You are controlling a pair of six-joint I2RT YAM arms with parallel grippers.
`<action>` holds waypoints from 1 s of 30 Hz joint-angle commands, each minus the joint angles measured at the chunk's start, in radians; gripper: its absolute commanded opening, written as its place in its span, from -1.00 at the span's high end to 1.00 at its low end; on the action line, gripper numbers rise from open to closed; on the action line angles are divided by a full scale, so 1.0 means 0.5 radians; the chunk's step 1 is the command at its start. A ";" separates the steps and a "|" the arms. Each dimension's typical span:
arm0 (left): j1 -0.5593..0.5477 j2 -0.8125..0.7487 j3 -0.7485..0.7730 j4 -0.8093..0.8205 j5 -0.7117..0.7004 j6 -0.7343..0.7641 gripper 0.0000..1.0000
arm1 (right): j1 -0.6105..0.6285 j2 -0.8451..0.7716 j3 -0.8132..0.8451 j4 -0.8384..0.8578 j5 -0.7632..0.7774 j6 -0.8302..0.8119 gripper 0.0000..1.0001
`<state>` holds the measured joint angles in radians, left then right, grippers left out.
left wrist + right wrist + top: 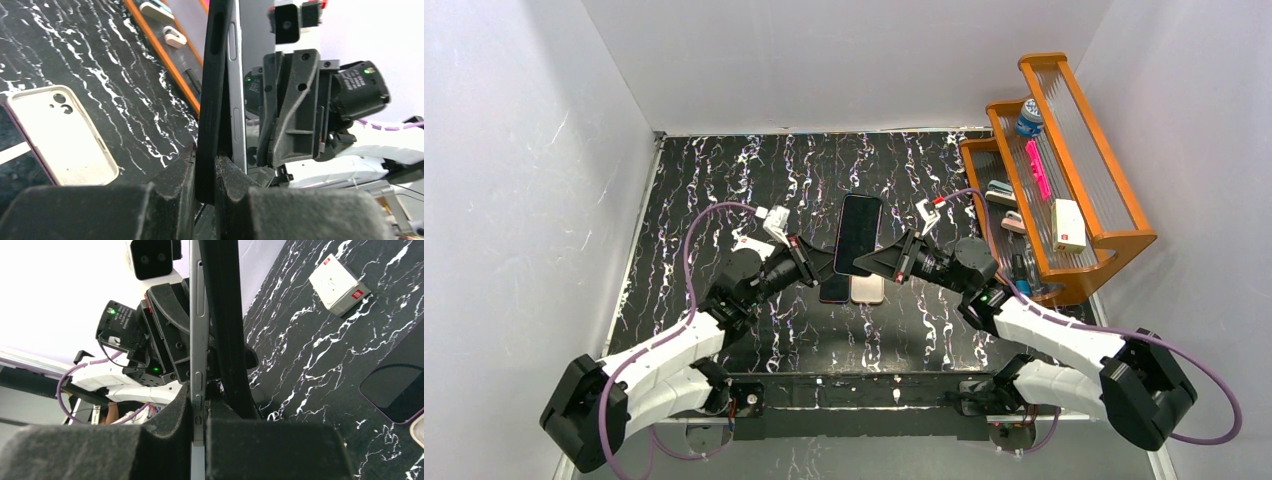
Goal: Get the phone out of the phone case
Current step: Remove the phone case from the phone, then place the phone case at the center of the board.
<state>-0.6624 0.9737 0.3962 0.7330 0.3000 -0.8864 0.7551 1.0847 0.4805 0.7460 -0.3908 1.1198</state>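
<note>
A phone [857, 233] with a silver frame is held up above the table between both grippers, its black case partly peeled off it. In the left wrist view the black case [214, 95] stands edge-on beside the silver phone edge [236, 95], and my left gripper [205, 185] is shut on the case's wall. In the right wrist view my right gripper [199, 425] is shut on the silver phone edge [196, 340], with the black case [227, 330] splayed away to the right. From above, the left gripper [809, 262] and right gripper [876, 262] meet at the phone's near end.
A beige case [867, 289] and a dark phone [834, 289] lie on the table under the grippers. They also show in the left wrist view [62, 132]. A small white box [340, 285] lies on the table. A wooden rack [1064, 190] with small items stands at the right.
</note>
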 commanded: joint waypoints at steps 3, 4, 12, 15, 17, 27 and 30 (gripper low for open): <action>0.028 0.066 0.249 -0.657 -0.533 0.301 1.00 | 0.015 -0.207 0.101 -0.082 -0.011 -0.228 0.97; 0.027 0.099 0.271 -0.705 -0.546 0.317 1.00 | 0.015 -0.224 0.106 -0.130 0.012 -0.257 0.97; 0.107 0.331 0.388 -0.875 -0.566 0.282 1.00 | 0.009 -0.377 0.129 -0.494 0.214 -0.450 0.97; 0.107 0.418 0.420 -0.813 -0.448 0.219 1.00 | 0.006 -0.429 0.137 -0.618 0.324 -0.518 0.97; 0.101 0.503 0.462 -0.808 -0.357 0.164 1.00 | 0.006 -0.455 0.135 -0.672 0.388 -0.542 0.97; -0.220 0.959 0.647 -0.752 -0.468 -0.143 1.00 | 0.005 -0.622 0.069 -0.738 0.631 -0.580 0.97; -0.315 1.060 0.716 -0.748 -0.567 -0.208 1.00 | 0.006 -0.690 0.058 -0.773 0.714 -0.602 0.97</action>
<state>-0.7704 1.4704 0.6922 0.3393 0.0944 -0.9234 0.7567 0.7971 0.4839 0.3008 -0.1173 0.8520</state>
